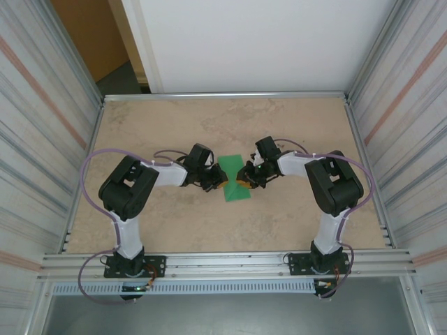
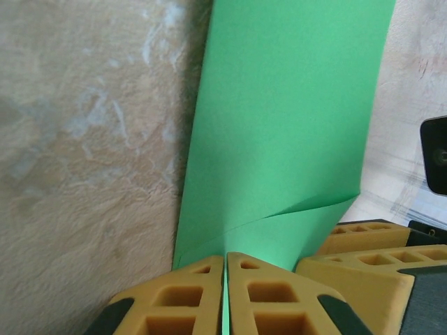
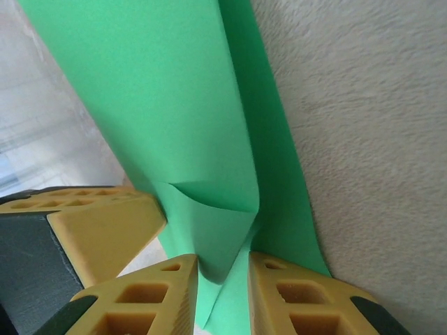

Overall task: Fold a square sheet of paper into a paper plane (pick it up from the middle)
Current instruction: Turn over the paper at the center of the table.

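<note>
Top external view: the left gripper (image 1: 214, 184) sits low over the middle of the table (image 1: 160, 125), at the left edge of the square sheet of paper (image 1: 234, 183). The green sheet lies midway between the two arms, its longer side running near to far, and from above it looks narrower than a square. The right gripper (image 1: 246, 180) is at the sheet's right edge, facing the left one, with the paper between them.

In the left wrist view, the left gripper's yellow fingers (image 2: 174, 307) are pressed together. A thin green line of paper runs down the seam between them, so they pinch the sheet's edge. A slanting crease crosses the paper just beyond the fingertips. The right gripper's yellow fingers show at the lower right, just beside the sheet.

In the right wrist view, the right gripper's fingers (image 3: 286, 293) stand slightly apart, and a doubled fold of the paper fills the narrow gap they close on. The sheet buckles in a small curve just past the tips, and a second green layer shows along its right side against the table.
</note>
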You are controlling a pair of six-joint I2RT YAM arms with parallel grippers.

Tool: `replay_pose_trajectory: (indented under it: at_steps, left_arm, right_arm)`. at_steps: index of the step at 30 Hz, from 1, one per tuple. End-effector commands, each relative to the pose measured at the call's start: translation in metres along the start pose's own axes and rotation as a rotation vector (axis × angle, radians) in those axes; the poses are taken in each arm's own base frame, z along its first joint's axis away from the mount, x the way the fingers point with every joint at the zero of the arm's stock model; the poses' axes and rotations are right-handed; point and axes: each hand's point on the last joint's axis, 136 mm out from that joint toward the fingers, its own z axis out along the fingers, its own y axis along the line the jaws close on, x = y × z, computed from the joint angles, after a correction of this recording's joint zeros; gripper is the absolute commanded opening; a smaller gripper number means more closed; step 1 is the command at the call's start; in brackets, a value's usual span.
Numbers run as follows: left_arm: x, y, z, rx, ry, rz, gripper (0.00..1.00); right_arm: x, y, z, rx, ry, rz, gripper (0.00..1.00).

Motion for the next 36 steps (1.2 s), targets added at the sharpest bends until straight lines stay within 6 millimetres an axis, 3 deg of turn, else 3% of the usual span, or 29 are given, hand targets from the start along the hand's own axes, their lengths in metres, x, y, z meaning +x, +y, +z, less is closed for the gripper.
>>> replay_pose_trajectory:
  at_steps: [1,16,22,28,36]
  left_arm:
    - [0.01,0.025,0.006,-0.057,0.035,-0.051,0.1]
    - [0.007,0.023,0.002,-0.042,0.027,-0.059,0.1]
    - [0.005,0.007,-0.003,0.005,0.026,-0.028,0.1]
    - [-0.001,-0.022,-0.019,0.076,-0.003,0.018,0.13]
    - [-0.017,-0.025,-0.061,0.125,-0.108,0.009,0.24]
  right_arm:
    - [0.003,0.006,0.005,-0.037,0.028,-0.002,0.24]
    - [0.007,0.022,-0.002,-0.116,0.003,-0.084,0.2]
    - [0.007,0.02,0.002,-0.105,0.005,-0.1,0.16]
    - [0.003,0.021,0.004,-0.104,-0.006,-0.107,0.12]
    - [-0.005,0.043,-0.016,-0.145,-0.068,-0.167,0.07]
